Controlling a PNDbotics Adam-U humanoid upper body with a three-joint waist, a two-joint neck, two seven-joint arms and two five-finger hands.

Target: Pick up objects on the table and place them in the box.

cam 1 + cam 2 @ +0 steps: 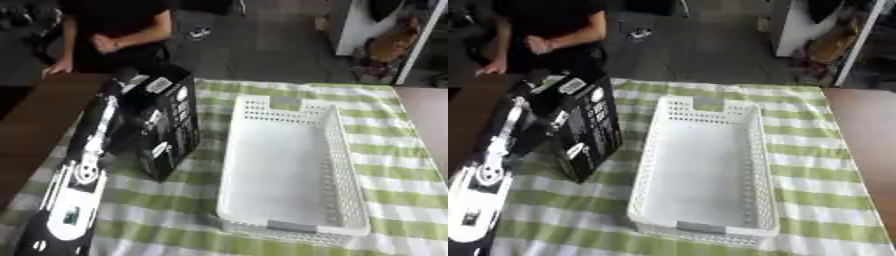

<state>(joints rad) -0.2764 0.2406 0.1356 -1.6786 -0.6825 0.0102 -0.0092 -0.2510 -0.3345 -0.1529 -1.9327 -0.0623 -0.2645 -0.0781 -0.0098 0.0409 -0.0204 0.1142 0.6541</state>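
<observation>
Black carton [166, 125] w/ white labels stands tilted on the green-check cloth [376, 165], just left of the empty white basket [350, 185]; prob. light, stiff, slick-sided, so grip opposite faces; left hand [131, 117] at its left side, fingers can't tell.

left robot hand [131, 131] fingers hidden behind black box [171, 125]; box labels blurred; arm [66, 210] cut off at bottom edge.
</observation>
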